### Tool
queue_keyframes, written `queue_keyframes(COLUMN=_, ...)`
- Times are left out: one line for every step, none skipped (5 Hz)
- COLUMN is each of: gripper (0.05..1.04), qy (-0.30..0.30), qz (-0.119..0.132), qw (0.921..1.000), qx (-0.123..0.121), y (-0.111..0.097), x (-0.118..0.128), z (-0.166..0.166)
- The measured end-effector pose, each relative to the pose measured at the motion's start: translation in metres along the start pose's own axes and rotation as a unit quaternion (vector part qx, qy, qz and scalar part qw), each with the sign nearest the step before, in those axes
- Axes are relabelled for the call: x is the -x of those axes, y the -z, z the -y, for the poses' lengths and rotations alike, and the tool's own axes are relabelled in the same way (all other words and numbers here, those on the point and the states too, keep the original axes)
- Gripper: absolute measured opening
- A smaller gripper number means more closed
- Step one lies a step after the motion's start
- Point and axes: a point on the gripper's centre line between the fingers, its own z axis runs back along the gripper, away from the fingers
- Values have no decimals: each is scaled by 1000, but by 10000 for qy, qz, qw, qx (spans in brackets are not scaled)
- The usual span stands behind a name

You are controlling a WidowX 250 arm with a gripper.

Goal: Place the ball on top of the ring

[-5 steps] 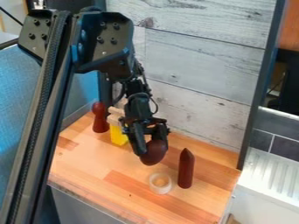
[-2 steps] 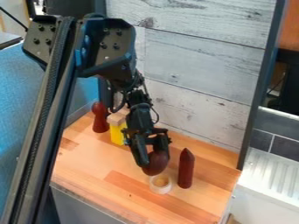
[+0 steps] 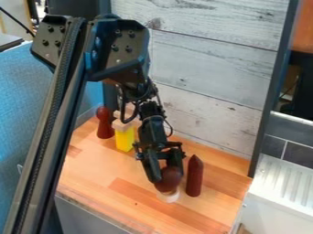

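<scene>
The black gripper hangs over the front middle of the wooden surface, shut on the dark red ball. Below the ball is the pale ring, its upper part hidden behind the ball. Ball and ring overlap in this view; whether they touch, I cannot tell.
Close to the right of the ball stands a dark red pointed piece. Farther back left are a yellow block piece with a wooden top and a red bottle-shaped piece. A wood-plank wall rises behind.
The gripper has come down and slightly to the right with the ball, which now covers much of the ring. The yellow piece shows more fully behind the arm.
</scene>
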Motion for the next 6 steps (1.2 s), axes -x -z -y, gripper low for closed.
queue_keyframes(gripper=709, qy=64, qz=23, qw=9999, qx=97, y=0, x=-1, z=2)
queue_keyframes(gripper=709, qy=134, qz=8, qw=9998, qx=160, y=-2, x=0, z=5)
queue_keyframes(gripper=709, qy=104, qz=-39, qw=9997, qx=201, y=0, x=-7, z=12)
queue_keyframes(gripper=709, qy=90, qz=-24, qw=9997, qx=241, y=-3, x=-10, z=16)
queue_keyframes(gripper=740, qy=24, qz=-76, qw=9997, qx=250, y=-1, x=-14, z=17)
queue_keyframes(gripper=848, qy=2, qz=-99, qw=9993, qx=363, y=-4, x=-17, z=16)
